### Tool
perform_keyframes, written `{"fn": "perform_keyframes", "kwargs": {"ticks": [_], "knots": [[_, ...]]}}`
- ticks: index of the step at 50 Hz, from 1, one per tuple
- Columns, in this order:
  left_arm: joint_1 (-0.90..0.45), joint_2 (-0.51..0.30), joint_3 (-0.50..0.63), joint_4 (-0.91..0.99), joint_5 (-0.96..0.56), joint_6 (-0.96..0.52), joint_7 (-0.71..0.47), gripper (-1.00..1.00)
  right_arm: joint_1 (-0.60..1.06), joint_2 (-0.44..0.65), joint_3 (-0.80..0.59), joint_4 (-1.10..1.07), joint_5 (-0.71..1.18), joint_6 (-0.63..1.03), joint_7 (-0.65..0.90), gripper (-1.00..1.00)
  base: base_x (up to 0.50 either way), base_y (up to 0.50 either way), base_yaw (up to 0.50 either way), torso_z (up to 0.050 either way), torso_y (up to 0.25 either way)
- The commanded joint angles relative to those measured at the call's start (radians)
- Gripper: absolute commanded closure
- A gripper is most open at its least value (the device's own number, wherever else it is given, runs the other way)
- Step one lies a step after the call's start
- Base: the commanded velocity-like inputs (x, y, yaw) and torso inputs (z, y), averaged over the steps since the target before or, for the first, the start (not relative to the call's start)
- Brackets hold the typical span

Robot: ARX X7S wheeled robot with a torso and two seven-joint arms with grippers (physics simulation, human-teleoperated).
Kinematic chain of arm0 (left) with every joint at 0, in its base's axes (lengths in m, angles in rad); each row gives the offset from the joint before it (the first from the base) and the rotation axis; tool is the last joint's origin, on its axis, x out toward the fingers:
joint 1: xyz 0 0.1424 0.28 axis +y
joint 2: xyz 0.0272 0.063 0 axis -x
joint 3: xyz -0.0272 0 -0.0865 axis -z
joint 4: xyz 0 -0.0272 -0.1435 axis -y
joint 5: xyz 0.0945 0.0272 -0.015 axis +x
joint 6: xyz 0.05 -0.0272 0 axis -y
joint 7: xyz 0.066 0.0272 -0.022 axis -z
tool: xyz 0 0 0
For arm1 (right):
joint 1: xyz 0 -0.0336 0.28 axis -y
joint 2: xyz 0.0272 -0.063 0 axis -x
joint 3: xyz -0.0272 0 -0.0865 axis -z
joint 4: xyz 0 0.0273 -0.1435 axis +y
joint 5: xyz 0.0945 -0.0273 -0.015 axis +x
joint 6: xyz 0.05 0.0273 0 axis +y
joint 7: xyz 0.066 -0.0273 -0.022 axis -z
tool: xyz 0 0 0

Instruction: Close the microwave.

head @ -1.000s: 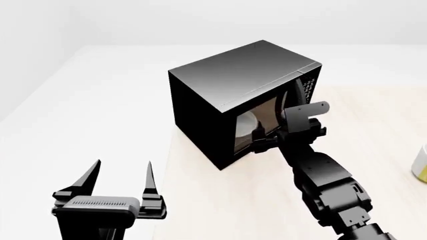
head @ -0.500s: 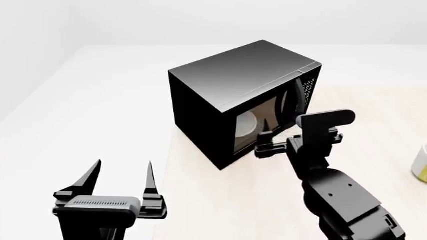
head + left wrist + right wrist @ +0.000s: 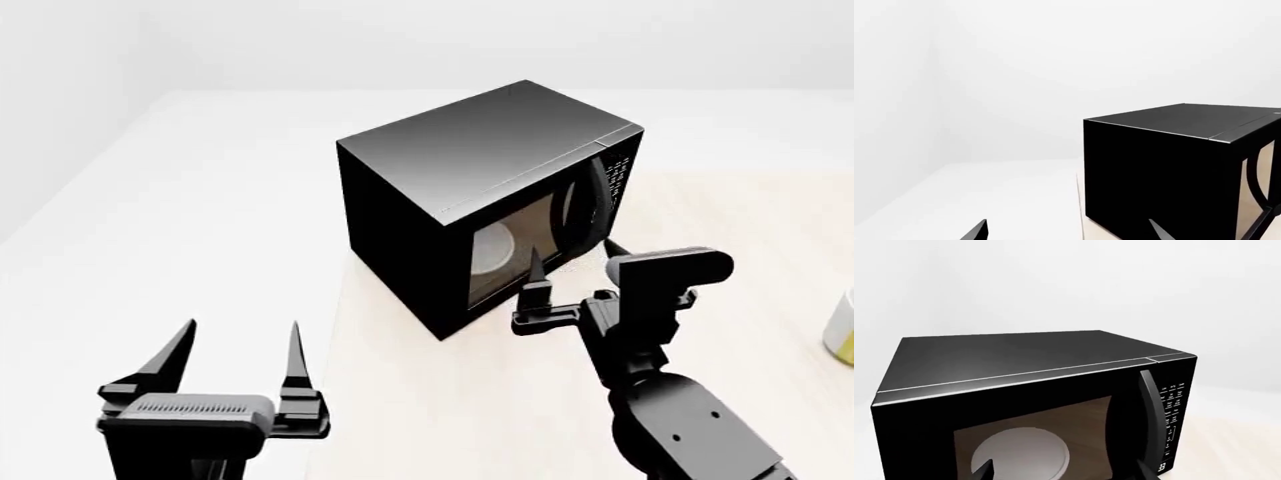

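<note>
The microwave (image 3: 487, 190) is a large glossy black box standing on the table at the centre of the head view. Its windowed door lies flush with the front, and the curved handle (image 3: 1151, 415) runs beside the white-marked button panel (image 3: 1171, 410). The white round plate (image 3: 1021, 455) shows through the window. My right gripper (image 3: 574, 255) hangs open just in front of the door, a short gap away, with nothing between its fingers. Its tips also show in the right wrist view, where the right gripper (image 3: 1064, 472) faces the window. My left gripper (image 3: 238, 330) is open and empty, well left of the microwave (image 3: 1154, 170).
The microwave stands on a light wooden tabletop (image 3: 467, 400), near the table's left edge (image 3: 334, 330), beyond which lies white floor (image 3: 174, 200). A yellowish object (image 3: 841, 330) is cut off at the right border of the head view.
My right gripper has drawn back from the microwave door towards me and a little to the right. The left gripper has barely shifted.
</note>
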Motion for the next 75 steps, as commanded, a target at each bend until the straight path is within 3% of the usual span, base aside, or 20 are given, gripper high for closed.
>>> {"fn": "perform_keyframes", "kwargs": {"ticks": [1, 27, 55, 75], "knots": [[0.001, -0.004, -0.003, 0.01, -0.004, -0.002, -0.005, -1.0, -0.026, -0.011, 0.014, 0.007, -0.009, -0.076, -0.014, -1.0, 0.0, 0.0, 0.0, 0.0, 0.0], [0.017, -0.018, -0.013, 0.073, -0.014, -0.003, -0.023, -1.0, -0.03, -0.017, -0.008, 0.064, -0.059, -0.278, -0.162, -1.0, 0.0, 0.0, 0.0, 0.0, 0.0], [0.011, -0.048, -0.127, 0.218, -0.09, -0.034, -0.1, -1.0, -0.026, -0.019, -0.026, 0.104, -0.091, -0.397, -0.255, -1.0, 0.0, 0.0, 0.0, 0.0, 0.0], [0.03, -0.062, -0.135, 0.267, -0.098, -0.039, -0.115, -1.0, -0.038, -0.082, 0.014, 0.201, -0.142, -0.67, -0.307, -1.0, 0.0, 0.0, 0.0, 0.0, 0.0]]}}
